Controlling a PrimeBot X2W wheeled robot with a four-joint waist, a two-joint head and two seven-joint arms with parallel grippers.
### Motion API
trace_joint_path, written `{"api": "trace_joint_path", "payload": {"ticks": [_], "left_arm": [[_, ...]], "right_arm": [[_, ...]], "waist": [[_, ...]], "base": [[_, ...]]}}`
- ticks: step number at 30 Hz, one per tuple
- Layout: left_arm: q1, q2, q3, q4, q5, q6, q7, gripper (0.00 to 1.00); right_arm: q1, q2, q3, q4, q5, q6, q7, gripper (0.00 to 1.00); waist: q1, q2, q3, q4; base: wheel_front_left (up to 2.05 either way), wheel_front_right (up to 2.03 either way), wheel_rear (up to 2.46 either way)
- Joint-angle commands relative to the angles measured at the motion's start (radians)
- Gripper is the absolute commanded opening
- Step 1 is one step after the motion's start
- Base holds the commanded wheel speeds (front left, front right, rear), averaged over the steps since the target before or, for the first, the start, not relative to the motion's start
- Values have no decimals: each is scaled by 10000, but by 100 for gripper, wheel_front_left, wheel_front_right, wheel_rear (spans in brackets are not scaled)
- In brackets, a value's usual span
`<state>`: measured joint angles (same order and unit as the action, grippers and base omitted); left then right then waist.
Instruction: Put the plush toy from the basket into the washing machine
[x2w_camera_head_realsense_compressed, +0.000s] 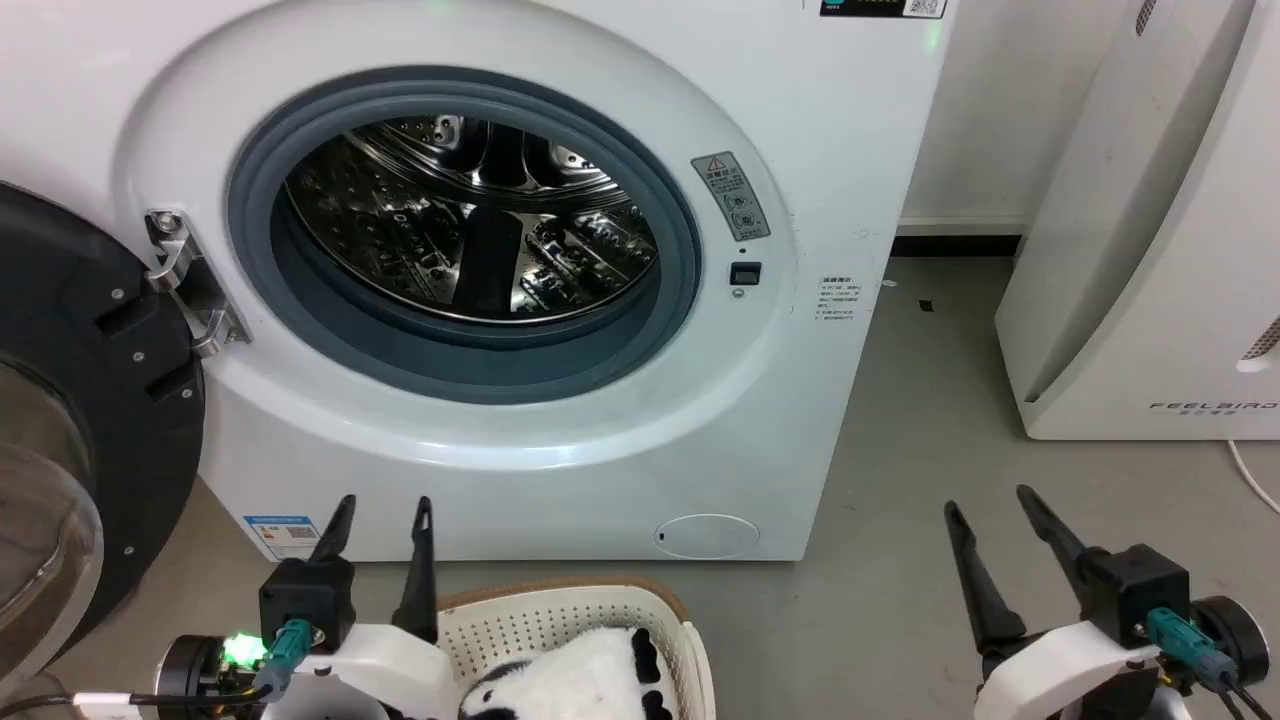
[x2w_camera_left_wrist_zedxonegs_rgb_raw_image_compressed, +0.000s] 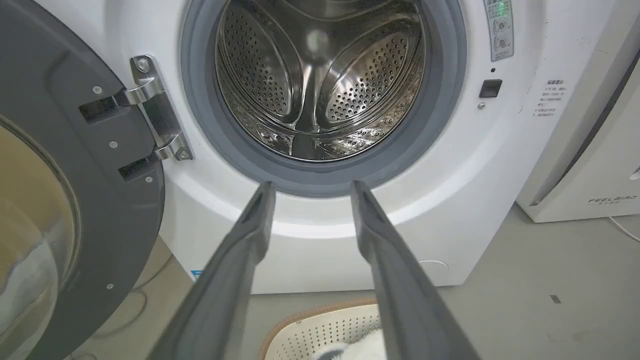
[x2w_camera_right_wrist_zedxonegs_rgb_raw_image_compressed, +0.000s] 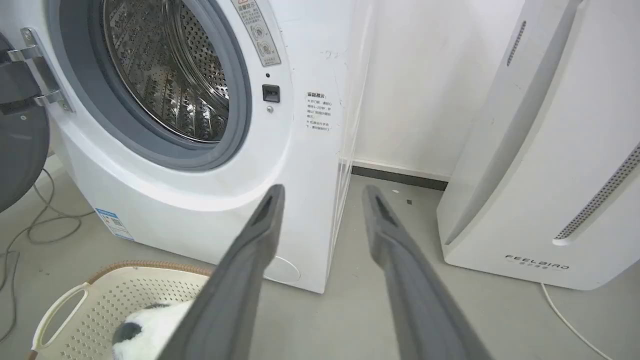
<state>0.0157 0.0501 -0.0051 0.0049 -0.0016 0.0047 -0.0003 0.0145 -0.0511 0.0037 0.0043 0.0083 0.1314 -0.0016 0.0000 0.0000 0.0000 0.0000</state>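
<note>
The white washing machine (x2w_camera_head_realsense_compressed: 560, 430) fills the upper head view, its dark door (x2w_camera_head_realsense_compressed: 90, 400) swung open to the left and the steel drum (x2w_camera_head_realsense_compressed: 470, 220) bare inside. On the floor below stands the cream basket (x2w_camera_head_realsense_compressed: 560, 615), holding the white-and-black plush toy (x2w_camera_head_realsense_compressed: 590, 680), cut off by the bottom edge. My left gripper (x2w_camera_head_realsense_compressed: 385, 512) is open just left of the basket, fingers pointing at the washer front. At the lower right, over the floor, my right gripper (x2w_camera_head_realsense_compressed: 992, 500) is open and holds nothing. The basket (x2w_camera_right_wrist_zedxonegs_rgb_raw_image_compressed: 100, 300) and the toy (x2w_camera_right_wrist_zedxonegs_rgb_raw_image_compressed: 145, 332) also show in the right wrist view.
A white FEELBIRD appliance (x2w_camera_head_realsense_compressed: 1150, 250) stands right of the washer, with a white cable (x2w_camera_head_realsense_compressed: 1255, 480) on the grey floor beside it. Cables (x2w_camera_right_wrist_zedxonegs_rgb_raw_image_compressed: 40, 225) lie on the floor left of the washer. A strip of floor (x2w_camera_head_realsense_compressed: 930, 400) separates the two appliances.
</note>
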Motion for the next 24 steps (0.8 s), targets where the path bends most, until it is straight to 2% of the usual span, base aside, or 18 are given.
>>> {"api": "trace_joint_path", "payload": {"ticks": [1, 24], "left_arm": [[1, 0, -15, 14, -14, 10, -36, 100], [-108, 0, -352, 738, -254, 3, -516, 100]], "right_arm": [[4, 0, -6, 4, 28, 0, -36, 100], [-27, 2, -114, -83, 130, -1, -514, 100]], "waist": [[0, 0, 3, -1], [0, 0, 210, -76]], "base": [[0, 0, 0], [0, 0, 0]]}}
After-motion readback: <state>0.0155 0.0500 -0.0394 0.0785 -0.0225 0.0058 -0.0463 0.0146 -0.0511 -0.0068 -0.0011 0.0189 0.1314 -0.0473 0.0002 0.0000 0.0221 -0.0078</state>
